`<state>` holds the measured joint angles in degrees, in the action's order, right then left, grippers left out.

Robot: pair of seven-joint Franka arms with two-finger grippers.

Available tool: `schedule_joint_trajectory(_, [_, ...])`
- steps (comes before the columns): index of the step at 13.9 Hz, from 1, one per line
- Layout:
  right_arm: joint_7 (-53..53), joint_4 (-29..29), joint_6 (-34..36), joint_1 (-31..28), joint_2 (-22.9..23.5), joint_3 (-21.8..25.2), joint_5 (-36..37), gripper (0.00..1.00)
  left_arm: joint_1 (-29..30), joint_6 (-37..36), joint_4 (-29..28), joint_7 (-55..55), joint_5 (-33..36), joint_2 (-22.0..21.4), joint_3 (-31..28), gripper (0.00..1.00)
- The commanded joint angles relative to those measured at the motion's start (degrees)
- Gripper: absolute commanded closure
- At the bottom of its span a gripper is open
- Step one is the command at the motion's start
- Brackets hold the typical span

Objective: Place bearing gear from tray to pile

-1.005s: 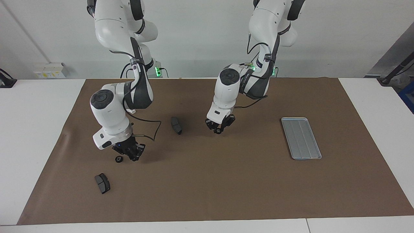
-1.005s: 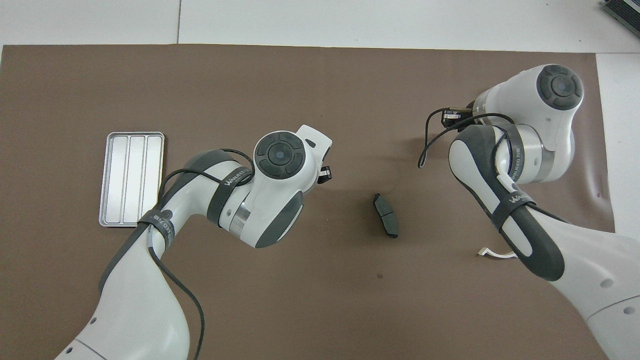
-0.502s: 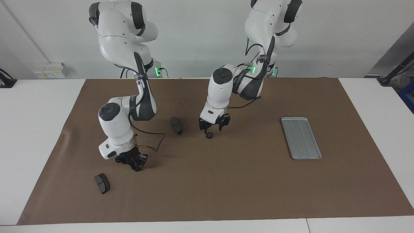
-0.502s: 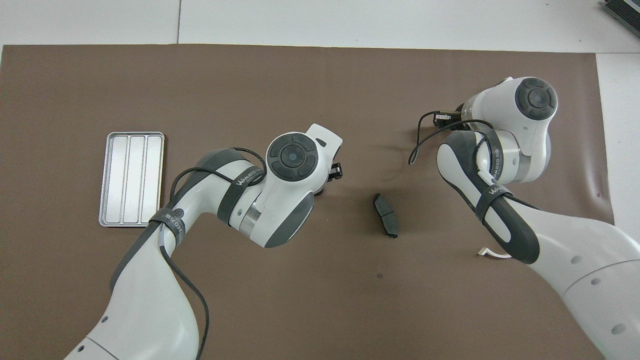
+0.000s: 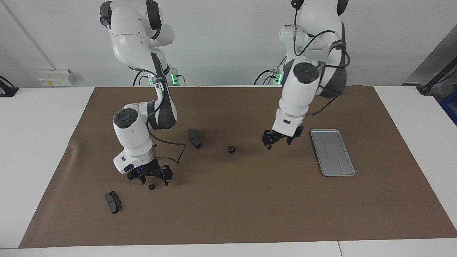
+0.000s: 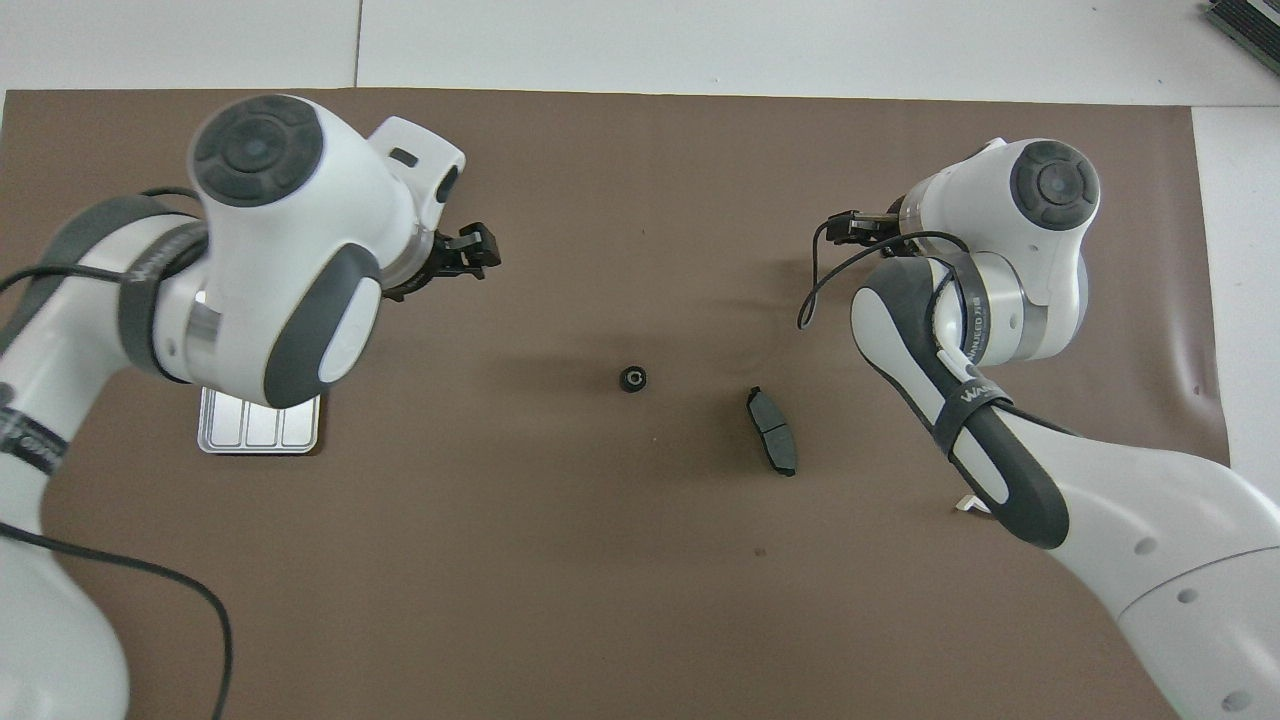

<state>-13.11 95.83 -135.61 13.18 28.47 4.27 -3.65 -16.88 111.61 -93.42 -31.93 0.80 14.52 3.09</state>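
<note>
Closest to the robots' edge, catching only a small white scrap (image 6: pixel 968 505) poking out from under the right arm, too little showing for naming it. Next, counting brake pads: two. Finding the first brake pad (image 5: pixel 194 138) lying mid-table, toward the right arm's end. Spotting the left gripper (image 5: pixel 277 142) hanging over bare mat beside the tray (image 5: pixel 332 152), fingers apart and gripping nothing. Seeing barely a strip of that tray from overhead, with the left arm covering most of it; from the facing view, reading it whole, holding nothing, and lying toward the left arm's end of the table. Counting gears: three, one well apart. Noting the first gear (image 5: pixel 231 149) sitting alone near the table's middle, just beside the first brake pad. Farther out, finding the right gripper (image 5: pixel 154 180) low over the second gear (image 5: pixel 151 186), fingers spread to either side of it and not clamping it. Farthest out, toward the corner at the right arm's end, spotting the second brake pad (image 5: pixel 113 202). From overhead, losing both the second gear and the second brake pad under the right arm.
</note>
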Motion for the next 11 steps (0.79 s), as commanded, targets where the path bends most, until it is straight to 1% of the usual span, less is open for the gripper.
schedule_joint_trajectory(1, [-4.5,-0.3,5.3,5.3,-2.9,0.0,0.0,0.00,7.1,-5.9,-1.3,10.0,0.3,-4.7,0.6,0.10])
schedule_joint_trajectory(2, [-8.3,-0.6,5.7,8.2,-3.0,0.0,0.0,0.00,9.7,-7.7,-1.5,12.5,0.3,-6.3,0.5,0.10])
schedule_joint_trajectory(3, [-14.4,-0.5,5.6,11.6,-3.0,0.0,0.3,0.00,12.0,-9.1,-1.5,13.5,0.3,-7.5,0.7,0.10])
schedule_joint_trajectory(4, [-18.9,-0.6,5.7,14.1,-3.0,0.0,1.3,0.00,13.3,-10.8,-1.7,14.9,0.3,-9.4,0.5,0.10])
schedule_joint_trajectory(6, [-21.1,-0.2,6.7,17.1,-3.7,-0.2,2.0,0.00,15.6,-14.4,-1.9,19.0,0.3,-13.5,0.2,0.08])
schedule_joint_trajectory(8, [-22.6,0.3,6.5,20.4,-2.5,-0.4,2.0,0.00,17.1,-17.3,-1.9,21.2,0.3,-16.4,0.2,0.02])
schedule_joint_trajectory(10, [-25.6,0.4,5.5,24.2,-0.1,-0.4,2.0,0.00,17.3,-17.4,-2.5,21.6,0.3,-17.1,0.3,0.00])
schedule_joint_trajectory(11, [-26.3,0.8,5.4,25.5,0.0,-0.4,2.0,0.00,17.3,-17.3,-2.8,21.5,0.3,-17.2,0.3,0.00])
